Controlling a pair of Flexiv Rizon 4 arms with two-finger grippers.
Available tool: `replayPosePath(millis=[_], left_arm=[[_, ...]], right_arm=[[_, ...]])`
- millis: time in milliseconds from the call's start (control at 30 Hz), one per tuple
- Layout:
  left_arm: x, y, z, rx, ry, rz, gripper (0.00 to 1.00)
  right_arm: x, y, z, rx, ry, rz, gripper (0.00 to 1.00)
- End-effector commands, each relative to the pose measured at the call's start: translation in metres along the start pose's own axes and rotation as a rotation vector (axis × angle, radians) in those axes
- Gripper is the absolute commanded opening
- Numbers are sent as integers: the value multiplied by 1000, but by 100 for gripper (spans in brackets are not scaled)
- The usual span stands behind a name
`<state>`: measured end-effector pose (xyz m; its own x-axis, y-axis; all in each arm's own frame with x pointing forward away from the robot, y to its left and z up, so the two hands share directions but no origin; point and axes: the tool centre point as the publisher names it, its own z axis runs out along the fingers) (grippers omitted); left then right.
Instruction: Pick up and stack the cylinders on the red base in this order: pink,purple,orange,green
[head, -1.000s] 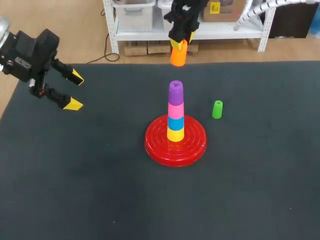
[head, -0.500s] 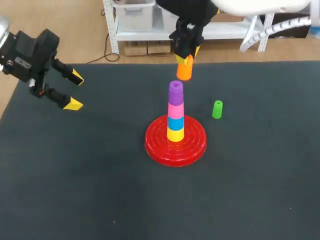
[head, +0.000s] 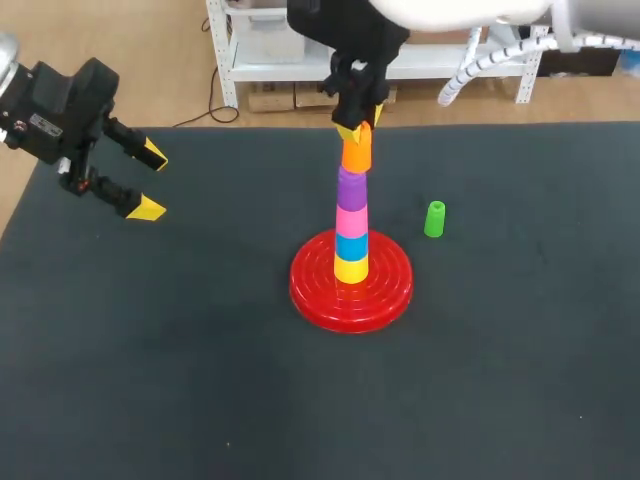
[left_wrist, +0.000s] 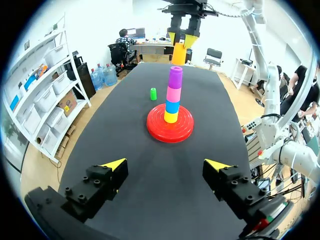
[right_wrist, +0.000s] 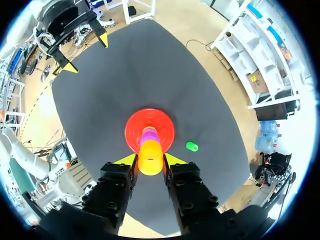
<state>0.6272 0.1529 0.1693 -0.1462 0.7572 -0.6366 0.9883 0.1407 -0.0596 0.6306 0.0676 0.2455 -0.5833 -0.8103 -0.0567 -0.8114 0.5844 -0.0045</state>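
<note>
1 orange cylinder (head: 357, 152) was lowered onto 1 purple cylinder (head: 351, 186), upper centre.
Right gripper (head: 356, 125) was clamped on it; left gripper (head: 148, 180) was spread wide; 1 green cylinder (head: 434, 219) lay apart.

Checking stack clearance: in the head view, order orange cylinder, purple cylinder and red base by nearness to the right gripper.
1. orange cylinder, between the right gripper's fingers.
2. purple cylinder, directly under it.
3. red base, at the bottom.
</note>
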Motion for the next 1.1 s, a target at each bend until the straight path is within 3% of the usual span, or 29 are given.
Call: replayPosePath(millis=[33, 1100], left_arm=[[1, 0, 0, -2, -2, 2, 100], [1, 0, 0, -2, -2, 2, 100]], right_arm=[[-3, 1, 3, 2, 17, -3, 0], [-2, 5, 11, 11, 44, -2, 0]])
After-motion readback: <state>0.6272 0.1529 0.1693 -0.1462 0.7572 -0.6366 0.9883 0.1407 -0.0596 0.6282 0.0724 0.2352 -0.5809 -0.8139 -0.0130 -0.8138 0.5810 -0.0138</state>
